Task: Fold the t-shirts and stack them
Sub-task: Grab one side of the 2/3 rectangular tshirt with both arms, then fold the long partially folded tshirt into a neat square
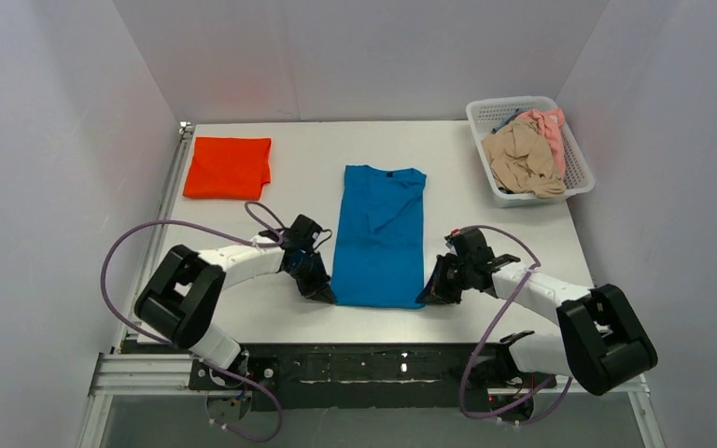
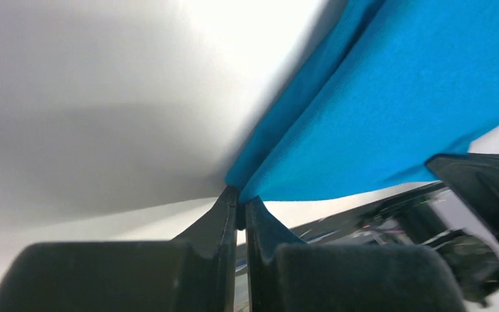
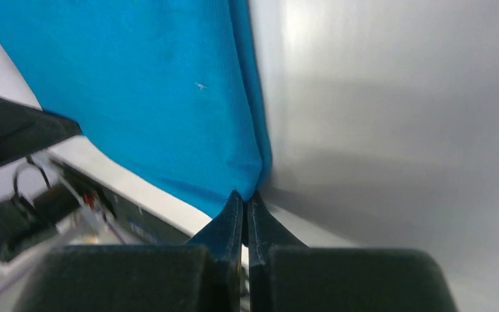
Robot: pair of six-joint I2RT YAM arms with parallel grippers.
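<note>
Pinching the near hem at both corners, the two arms hold the blue t-shirt [image 1: 378, 238]. It lies at the centre of the table [image 1: 495, 233] as a long strip, sides already turned in, collar toward 12 o'clock. The left gripper [image 1: 323, 291] sits at the strip's 7 o'clock corner and the right gripper [image 1: 429, 293] at its 5 o'clock corner. Each wrist view shows the jaws pressed together with blue cloth caught at the tips, so both are clamped on the shirt.

The orange-red t-shirt [image 1: 228, 168] rests folded at 10 o'clock, well apart. The beige t-shirt [image 1: 521, 161] and the pink t-shirt [image 1: 547, 126] lie crumpled in the white basket [image 1: 509, 101] at 2 o'clock.

The step in hand looks like the crosswise fold, hem to collar. The next move likely calls for both arms to lift together and carry the hem toward 12 o'clock at an even pace with the edge taut. That way the strip does not skew, and it can be laid square on the collar end before release.
</note>
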